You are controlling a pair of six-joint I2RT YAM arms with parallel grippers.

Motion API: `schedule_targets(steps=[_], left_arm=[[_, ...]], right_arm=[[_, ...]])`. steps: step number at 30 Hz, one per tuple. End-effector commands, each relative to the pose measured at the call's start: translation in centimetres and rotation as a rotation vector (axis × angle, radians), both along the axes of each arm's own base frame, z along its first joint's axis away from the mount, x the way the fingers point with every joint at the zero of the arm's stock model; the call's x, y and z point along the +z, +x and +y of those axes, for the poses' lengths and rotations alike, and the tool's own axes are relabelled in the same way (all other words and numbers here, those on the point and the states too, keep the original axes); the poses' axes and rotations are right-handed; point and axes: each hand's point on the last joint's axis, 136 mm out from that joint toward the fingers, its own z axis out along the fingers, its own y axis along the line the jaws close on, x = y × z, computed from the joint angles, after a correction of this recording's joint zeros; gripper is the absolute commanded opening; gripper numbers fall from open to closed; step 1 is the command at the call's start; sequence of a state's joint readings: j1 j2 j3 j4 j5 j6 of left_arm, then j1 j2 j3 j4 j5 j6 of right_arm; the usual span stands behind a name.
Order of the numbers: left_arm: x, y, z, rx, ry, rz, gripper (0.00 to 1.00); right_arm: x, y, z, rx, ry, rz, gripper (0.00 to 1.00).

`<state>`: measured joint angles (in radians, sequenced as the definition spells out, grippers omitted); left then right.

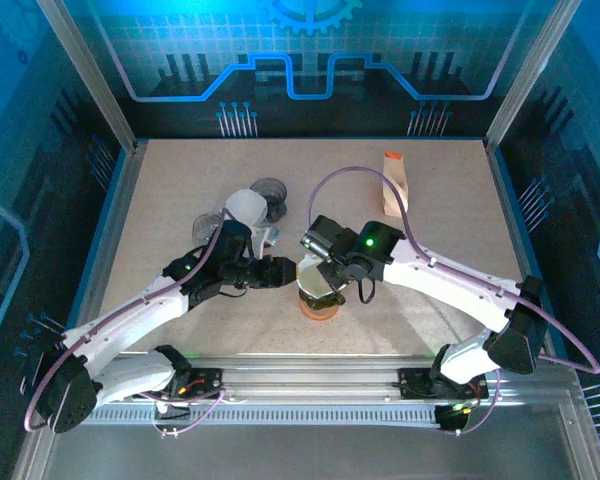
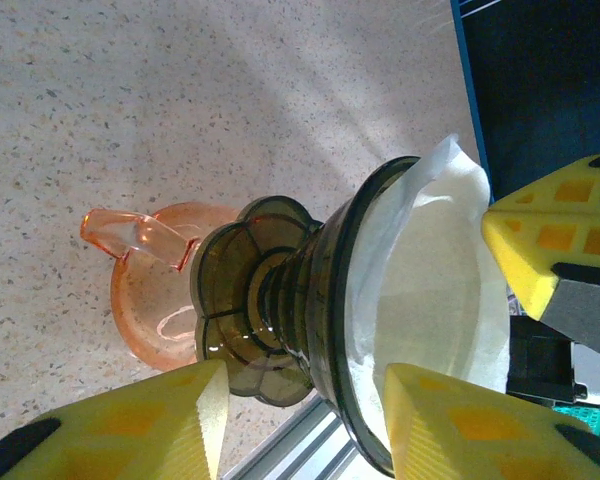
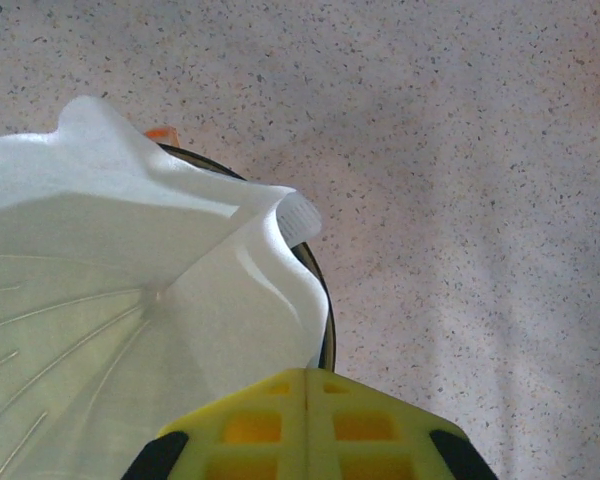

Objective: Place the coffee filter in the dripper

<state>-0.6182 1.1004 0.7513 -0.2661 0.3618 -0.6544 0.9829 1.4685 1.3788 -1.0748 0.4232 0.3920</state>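
Observation:
A dark smoky dripper stands on an orange glass server at the table's near middle. The white coffee filter sits opened inside the dripper, one creased edge standing above the rim. My right gripper is shut, and the filter's edge runs in between its fingertips; one of its yellow fingers hangs over the dripper's mouth. My left gripper reaches in from the left, jaws apart on either side of the dripper's lower body. I cannot tell whether they touch it.
A brown-and-white packet stands at the back right. Clear glass pieces and a white cone lie behind the left arm. A metal rail runs along the near edge, close below the server.

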Motion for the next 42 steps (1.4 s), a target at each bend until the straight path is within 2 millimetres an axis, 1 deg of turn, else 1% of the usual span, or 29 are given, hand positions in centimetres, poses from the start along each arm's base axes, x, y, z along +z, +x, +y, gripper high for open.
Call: schedule_targets(steps=[1,2,4,5,6,7,9,12,15,21,25,37,42], left_arm=[[-0.2,-0.1,0.1,0.0,0.029,0.01,0.46],[-0.2,-0.1,0.1,0.002,0.03,0.008,0.46],[-0.2,0.0,0.2,0.004,0.029,0.004,0.46],[-0.2,0.0,0.2,0.006,0.028,0.005,0.47],[-0.2,0.0,0.2,0.006,0.028,0.004,0.47],[-0.1,0.0,0.1,0.005,0.025,0.005,0.48],[-0.2,0.1,0.0,0.005,0.022,0.007,0.49],[-0.2,0.1,0.0,0.005,0.023,0.006,0.5],[-0.2,0.2,0.0,0.006,0.022,0.008,0.5],[-0.2,0.1,0.0,0.004,0.021,0.007,0.5],[-0.4,0.1,0.0,0.004,0.022,0.011,0.49],[-0.5,0.1,-0.1,0.001,0.022,0.015,0.49],[-0.6,0.1,-0.2,0.001,0.02,0.017,0.49]], right_arm=[[2.4,0.4,0.1,-0.008,0.02,-0.068,0.16],[2.9,0.6,0.0,-0.012,0.026,-0.08,0.24],[3.5,0.8,-0.1,-0.02,0.056,-0.079,0.48],[3.6,0.9,0.0,-0.023,0.078,-0.065,0.56],[3.4,0.9,0.3,-0.022,0.105,-0.041,0.62],[3.2,0.8,0.8,-0.013,0.132,-0.011,0.65],[2.3,0.7,1.6,0.003,0.157,0.046,0.68],[0.7,0.4,2.2,0.023,0.137,0.108,0.69],[-0.9,0.6,2.2,0.018,0.098,0.132,0.7],[-2.9,1.4,2.0,-0.004,0.067,0.148,0.69],[-4.2,1.5,2.0,-0.01,0.051,0.167,0.68],[-6.9,1.4,1.5,-0.03,0.024,0.195,0.67],[-7.7,1.5,1.3,-0.032,0.007,0.198,0.67]])
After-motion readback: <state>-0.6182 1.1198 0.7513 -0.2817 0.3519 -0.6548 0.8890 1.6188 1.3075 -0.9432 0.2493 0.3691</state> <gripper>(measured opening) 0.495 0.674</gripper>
